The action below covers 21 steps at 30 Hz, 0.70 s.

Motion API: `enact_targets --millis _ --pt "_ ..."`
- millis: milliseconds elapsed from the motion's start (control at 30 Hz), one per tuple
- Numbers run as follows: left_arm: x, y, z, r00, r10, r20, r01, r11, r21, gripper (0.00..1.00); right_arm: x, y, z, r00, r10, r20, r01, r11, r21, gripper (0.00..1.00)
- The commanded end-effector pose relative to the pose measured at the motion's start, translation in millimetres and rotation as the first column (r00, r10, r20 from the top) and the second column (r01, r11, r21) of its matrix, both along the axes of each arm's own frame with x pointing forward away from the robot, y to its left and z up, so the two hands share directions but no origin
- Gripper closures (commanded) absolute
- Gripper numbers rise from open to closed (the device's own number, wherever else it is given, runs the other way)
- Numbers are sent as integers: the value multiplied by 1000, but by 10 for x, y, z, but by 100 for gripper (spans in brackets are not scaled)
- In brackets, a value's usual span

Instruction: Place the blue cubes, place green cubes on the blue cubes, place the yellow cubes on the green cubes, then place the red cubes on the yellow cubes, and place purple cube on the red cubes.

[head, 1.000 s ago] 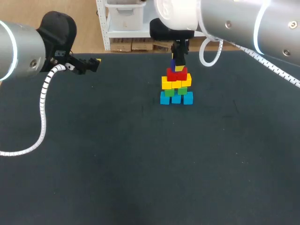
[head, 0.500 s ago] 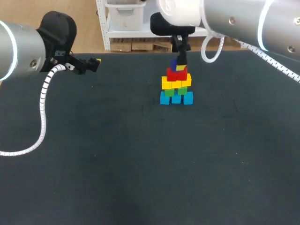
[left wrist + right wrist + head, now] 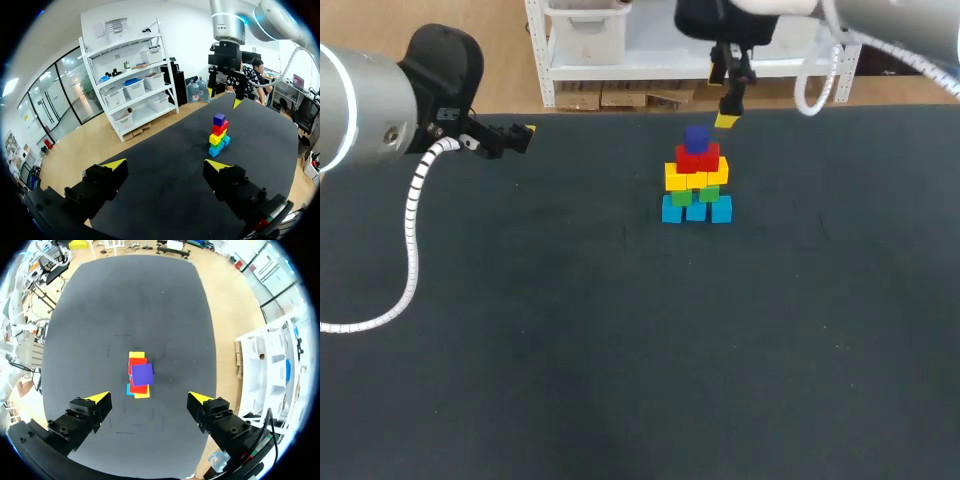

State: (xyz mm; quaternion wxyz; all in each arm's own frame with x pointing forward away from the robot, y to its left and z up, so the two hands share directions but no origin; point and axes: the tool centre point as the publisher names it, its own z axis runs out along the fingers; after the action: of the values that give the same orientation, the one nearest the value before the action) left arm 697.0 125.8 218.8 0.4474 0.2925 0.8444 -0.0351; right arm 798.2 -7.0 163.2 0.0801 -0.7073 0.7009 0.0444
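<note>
A tower of cubes stands at the table's far middle: blue cubes (image 3: 695,210) at the base, then green (image 3: 695,194), yellow (image 3: 696,177) and red (image 3: 698,160), with a purple cube (image 3: 696,138) on top. My right gripper (image 3: 726,119) hangs open above the tower, slightly to its right, holding nothing. Looking down from it, the purple cube (image 3: 142,374) lies a little below the right gripper (image 3: 149,397). My left gripper (image 3: 520,133) is open and empty at the table's far left. The tower (image 3: 218,135) stands well ahead of the left gripper (image 3: 166,165).
The black table (image 3: 620,350) carries only the tower. Its far edge runs well behind the stack.
My right gripper has opened, let go of the purple cube on the red cubes, and risen up and to the right. The left arm has kept still.
</note>
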Motion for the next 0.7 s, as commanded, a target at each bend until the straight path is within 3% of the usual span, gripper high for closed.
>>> enact_targets --millis 33,600,700 --pt "13 9 -2 1000 -5 -1 5 1000 -2 0 -101 -161 61 999 -23 47 19 997 77 0" --pt "13 9 -2 1000 -5 -1 5 1000 -2 0 -50 -431 95 994 -99 40 92 986 141 0" --pt "13 9 -2 1000 -5 -1 5 1000 -2 0 -59 -433 81 996 -93 10 90 986 143 0"
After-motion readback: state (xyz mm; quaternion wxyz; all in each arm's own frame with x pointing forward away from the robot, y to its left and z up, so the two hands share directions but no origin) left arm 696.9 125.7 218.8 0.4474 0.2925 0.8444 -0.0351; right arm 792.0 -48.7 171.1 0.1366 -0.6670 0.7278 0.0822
